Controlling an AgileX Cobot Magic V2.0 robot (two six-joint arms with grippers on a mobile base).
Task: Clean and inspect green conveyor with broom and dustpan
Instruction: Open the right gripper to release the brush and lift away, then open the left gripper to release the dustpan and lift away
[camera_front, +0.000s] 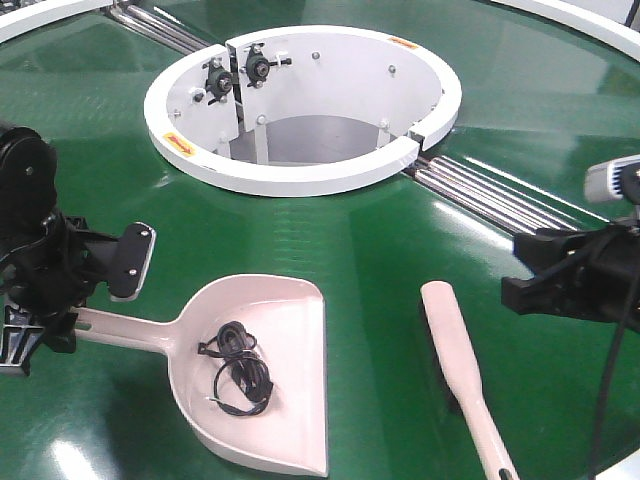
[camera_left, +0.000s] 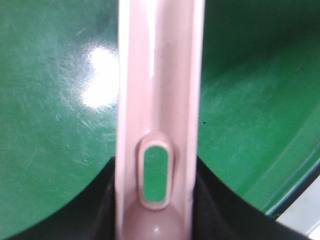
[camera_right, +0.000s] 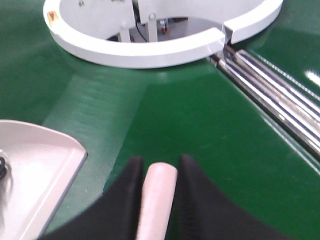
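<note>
Dustpan (camera_front: 296, 338), broom (camera_front: 451, 335) on green conveyor (camera_front: 360, 240)

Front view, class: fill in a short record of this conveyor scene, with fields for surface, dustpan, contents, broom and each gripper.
surface: green conveyor with a white central ring
dustpan: flat on the belt, left of the broom
contents: a tangled black cable
broom: flat on the belt, apart from the dustpan
left gripper: fingers flank the dustpan's handle; grip unclear
right gripper: open, near the broom, not touching it
</note>
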